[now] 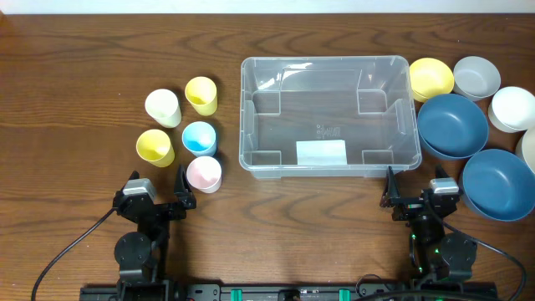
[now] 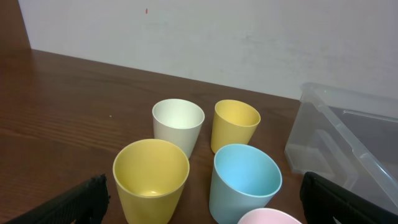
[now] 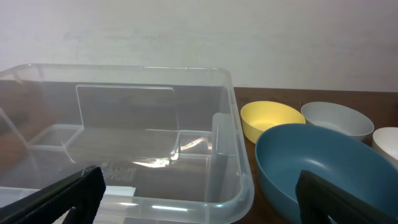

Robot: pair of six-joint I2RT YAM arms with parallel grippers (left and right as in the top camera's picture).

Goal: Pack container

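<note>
The container, a large clear bin with a white label on its base, sits empty at the table's middle. Left of it stand several small cups: white, yellow, a second yellow, blue and pink. My left gripper rests open near the front edge, just left of the pink cup. In the left wrist view its fingers stand wide apart, facing the yellow cup and blue cup. My right gripper is open and empty, facing the container's near right corner.
Bowls crowd the right side: yellow, grey, white and two large blue ones. The farther blue bowl lies close beside the container's right wall. Cables trail from both arm bases at the front edge.
</note>
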